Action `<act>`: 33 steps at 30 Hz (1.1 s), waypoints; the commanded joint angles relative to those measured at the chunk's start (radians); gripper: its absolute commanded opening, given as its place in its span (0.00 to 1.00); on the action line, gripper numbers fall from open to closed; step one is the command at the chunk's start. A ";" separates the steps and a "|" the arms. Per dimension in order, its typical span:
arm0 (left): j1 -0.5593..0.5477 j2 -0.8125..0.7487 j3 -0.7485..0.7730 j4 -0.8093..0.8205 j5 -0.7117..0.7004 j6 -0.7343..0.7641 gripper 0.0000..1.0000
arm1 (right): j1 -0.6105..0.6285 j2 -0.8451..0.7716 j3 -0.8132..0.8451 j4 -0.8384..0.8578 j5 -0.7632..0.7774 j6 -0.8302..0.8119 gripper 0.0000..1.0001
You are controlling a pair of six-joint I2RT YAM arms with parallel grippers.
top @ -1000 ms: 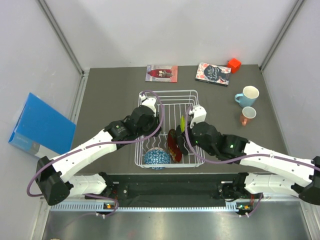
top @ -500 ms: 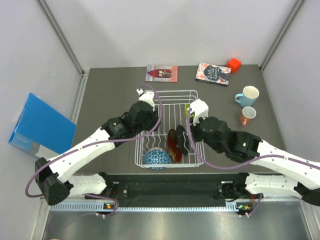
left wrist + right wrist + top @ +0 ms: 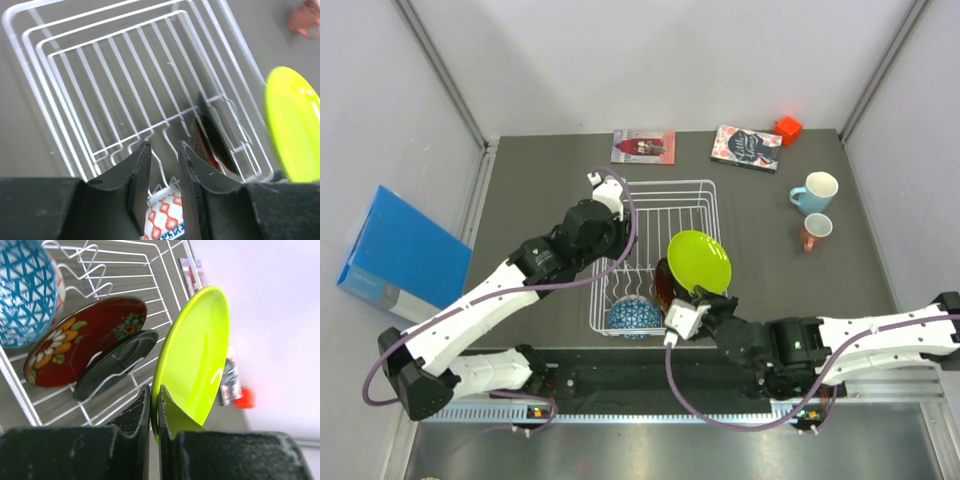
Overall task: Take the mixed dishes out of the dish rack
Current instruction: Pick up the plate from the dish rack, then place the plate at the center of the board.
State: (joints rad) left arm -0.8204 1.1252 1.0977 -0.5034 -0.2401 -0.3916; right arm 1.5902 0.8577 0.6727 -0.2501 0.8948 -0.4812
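Note:
My right gripper [image 3: 703, 296] is shut on the rim of the lime green plate [image 3: 698, 262], holding it tilted face up above the right side of the white wire dish rack [image 3: 660, 190]. In the right wrist view the fingers [image 3: 142, 405] pinch the plate [image 3: 197, 355]. The red patterned plate [image 3: 82, 340], the black plate [image 3: 115, 360] and the blue-patterned bowl [image 3: 25, 290] stand in the rack [image 3: 165, 270]. My left gripper [image 3: 597, 238] hovers over the rack's left side, narrowly open and empty [image 3: 165, 145], with the bowl [image 3: 167, 220] below it. The light blue mug [image 3: 815, 192] and salmon-pink cup [image 3: 814, 231] stand on the table at the right.
Two books [image 3: 643, 146] [image 3: 747, 147] and a red block [image 3: 787, 129] lie at the table's far edge. A blue box [image 3: 405, 250] leans inside the left wall. Frame posts stand at the far corners.
My right gripper has lifted the lime green plate out of the rack and drawn back toward the near edge. My left gripper has shifted a little left and away.

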 commanded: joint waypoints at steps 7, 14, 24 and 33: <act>0.004 -0.041 0.007 0.092 0.412 0.079 0.38 | 0.166 0.105 -0.128 0.357 0.239 -0.425 0.00; 0.004 -0.044 0.007 0.091 0.433 0.092 0.43 | 0.178 0.156 -0.151 0.436 0.201 -0.499 0.00; 0.006 -0.033 -0.015 0.114 0.508 0.112 0.48 | 0.182 0.162 -0.119 0.471 0.156 -0.487 0.00; 0.004 -0.011 -0.044 0.141 0.556 0.114 0.15 | 0.209 0.149 -0.110 0.497 0.142 -0.481 0.00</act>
State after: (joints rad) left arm -0.8127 1.1107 1.0668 -0.4389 0.2573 -0.2878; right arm 1.7756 1.0183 0.5106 0.1741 1.0485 -0.9581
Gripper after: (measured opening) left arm 0.338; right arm 0.029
